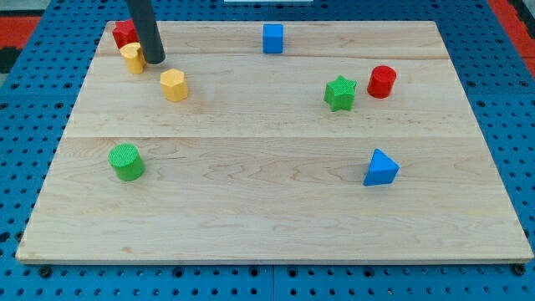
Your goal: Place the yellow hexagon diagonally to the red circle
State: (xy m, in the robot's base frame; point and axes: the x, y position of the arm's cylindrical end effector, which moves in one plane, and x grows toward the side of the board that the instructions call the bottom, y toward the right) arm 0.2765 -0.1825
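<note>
No claw here; my tip (155,60) sits at eleven o'clock of the yellow hexagon (174,84), not lined up to shove it toward the red circle (382,81)

My rod runs out of the view's top edge, so only its lower length shows above my tip (155,60). Near the board's top-left corner it covers part of a red block (124,33), whose shape I cannot make out. The yellow block (132,57) just beside my tip is also partly masked; I cannot name its shape or tell whether they touch. The wooden board's (276,226) bottom corners are barely inside the frame.
</note>
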